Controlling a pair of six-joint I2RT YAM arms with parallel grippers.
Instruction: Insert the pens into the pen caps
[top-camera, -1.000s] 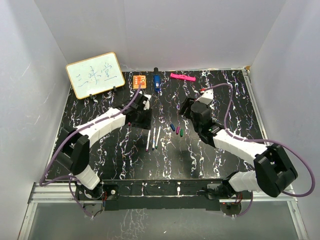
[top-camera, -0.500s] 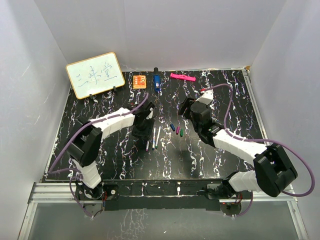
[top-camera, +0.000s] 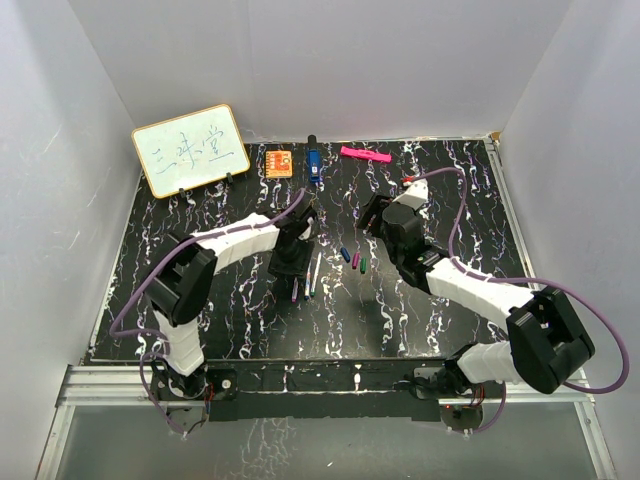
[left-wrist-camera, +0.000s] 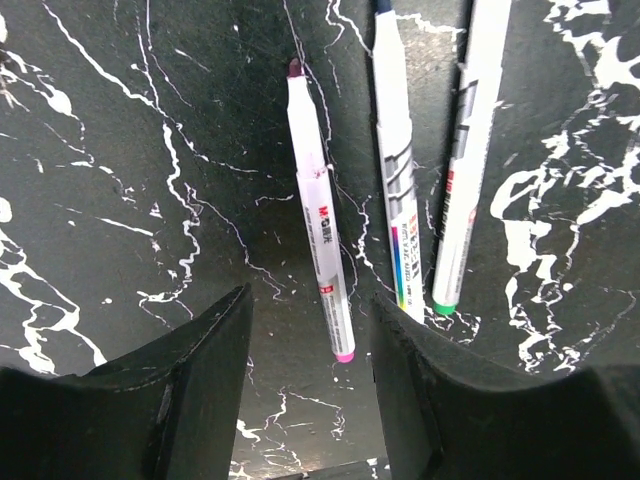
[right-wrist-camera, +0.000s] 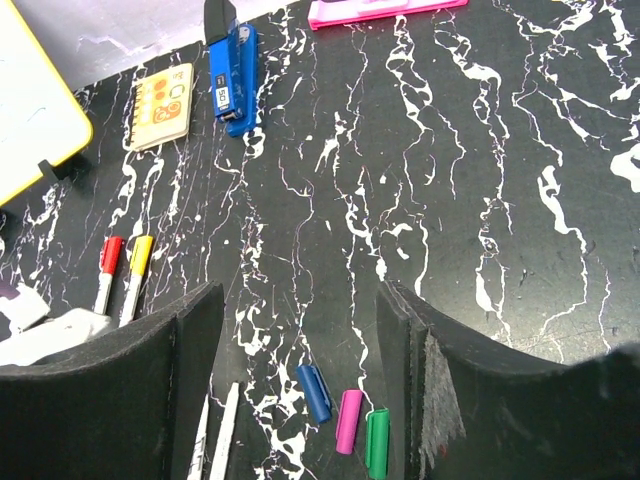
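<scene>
Three white pens lie side by side on the black marbled table (left-wrist-camera: 120, 150): a pink-ended pen (left-wrist-camera: 320, 225), a middle pen (left-wrist-camera: 397, 170) and a green-ended pen (left-wrist-camera: 465, 160). They also show in the top view (top-camera: 312, 280). My left gripper (left-wrist-camera: 312, 300) is open just above them, its jaws either side of the pink-ended pen's lower end. Blue (right-wrist-camera: 316, 392), pink-purple (right-wrist-camera: 348, 421) and green (right-wrist-camera: 376, 441) caps lie loose together. My right gripper (right-wrist-camera: 300, 300) is open and empty above them. Two pens wearing a red cap (right-wrist-camera: 108, 268) and a yellow cap (right-wrist-camera: 136, 262) lie further left.
A whiteboard (top-camera: 190, 150) stands at the back left. An orange notebook (top-camera: 279, 162), a chunky blue object (top-camera: 313, 165) and a pink box cutter lie along the back edge. White walls enclose the table.
My left gripper has moved nearer and lower, from beside the pens to over them. The right arm has not moved.
</scene>
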